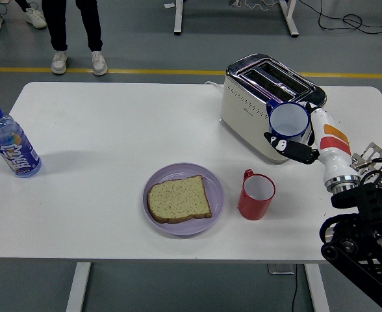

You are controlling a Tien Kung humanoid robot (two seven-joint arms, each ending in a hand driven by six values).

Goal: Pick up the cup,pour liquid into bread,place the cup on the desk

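A blue cup (288, 121) with a white inside is held in the air in front of the toaster, with my right hand (296, 147) shut on it from the right. Its mouth faces up and towards the camera. A slice of bread (178, 199) lies on a purple plate (215, 183) near the table's front middle, well to the left of the held cup. A red cup (256, 195) stands upright just right of the plate, below and left of my hand. My left hand is out of view.
A cream and chrome toaster (262, 107) stands at the back right, right behind the held cup. A water bottle (12, 143) with a blue cap is at the left edge. A person's legs (74, 32) show beyond the table's far side.
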